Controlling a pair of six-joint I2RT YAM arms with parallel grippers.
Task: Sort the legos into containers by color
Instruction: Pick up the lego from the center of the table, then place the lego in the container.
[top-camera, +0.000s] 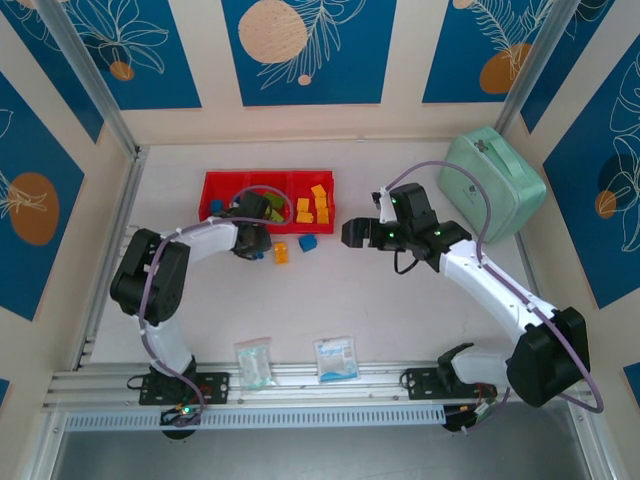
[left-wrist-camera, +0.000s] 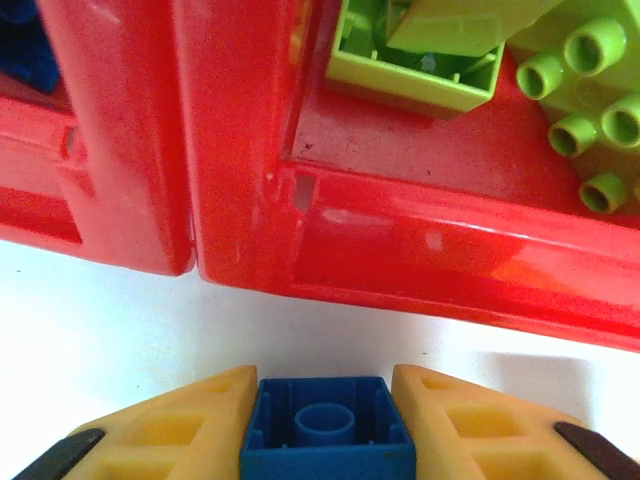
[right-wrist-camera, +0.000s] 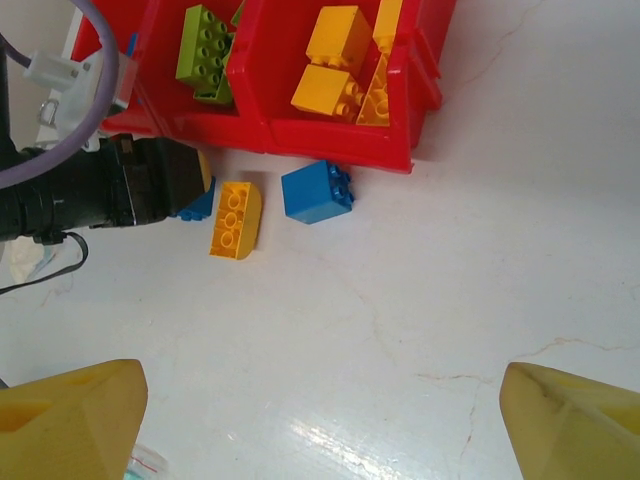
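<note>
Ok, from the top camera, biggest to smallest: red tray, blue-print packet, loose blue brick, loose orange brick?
1. red tray
2. blue-print packet
3. loose blue brick and loose orange brick: they look about alike.

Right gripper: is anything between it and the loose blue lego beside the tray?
No. In the right wrist view, just bare white table lies between the right gripper and the loose blue lego.
</note>
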